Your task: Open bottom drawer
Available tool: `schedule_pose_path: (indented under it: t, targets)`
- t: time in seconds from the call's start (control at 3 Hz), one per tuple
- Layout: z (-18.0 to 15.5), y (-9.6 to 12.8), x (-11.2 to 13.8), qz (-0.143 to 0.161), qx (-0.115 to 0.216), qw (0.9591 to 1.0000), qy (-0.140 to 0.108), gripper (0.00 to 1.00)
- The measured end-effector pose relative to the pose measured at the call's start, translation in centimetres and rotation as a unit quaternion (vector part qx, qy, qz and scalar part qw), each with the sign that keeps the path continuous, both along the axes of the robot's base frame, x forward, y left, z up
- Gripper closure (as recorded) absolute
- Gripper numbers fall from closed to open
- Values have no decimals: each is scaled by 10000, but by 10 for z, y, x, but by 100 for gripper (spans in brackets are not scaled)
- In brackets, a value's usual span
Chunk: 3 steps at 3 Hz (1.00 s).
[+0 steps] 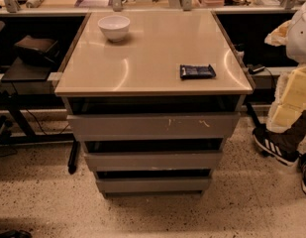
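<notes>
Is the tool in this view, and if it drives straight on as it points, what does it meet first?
The tool is not in view, so its heading cannot be read. Facing the camera is the cabinet; the bottom drawer is its lowest grey front, just above the floor.

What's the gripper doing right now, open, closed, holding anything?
The gripper is not in view, so its state cannot be told. Nothing is at the bottom drawer.
</notes>
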<state>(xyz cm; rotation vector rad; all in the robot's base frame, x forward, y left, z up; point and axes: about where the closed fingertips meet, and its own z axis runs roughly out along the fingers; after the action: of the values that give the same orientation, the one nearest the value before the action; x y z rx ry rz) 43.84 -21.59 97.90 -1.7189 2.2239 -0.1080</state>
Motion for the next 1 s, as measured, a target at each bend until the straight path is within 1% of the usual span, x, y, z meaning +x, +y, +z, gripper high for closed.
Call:
schedule_pose_path:
  t: [0.33, 0.67, 1.0]
  targets:
    - [-35, 13, -5, 3, 178, 9997, 155, 0]
    - [-64, 15, -11, 0, 150, 9993, 337, 0]
    - [-63, 14, -12, 0, 149, 9993, 341, 0]
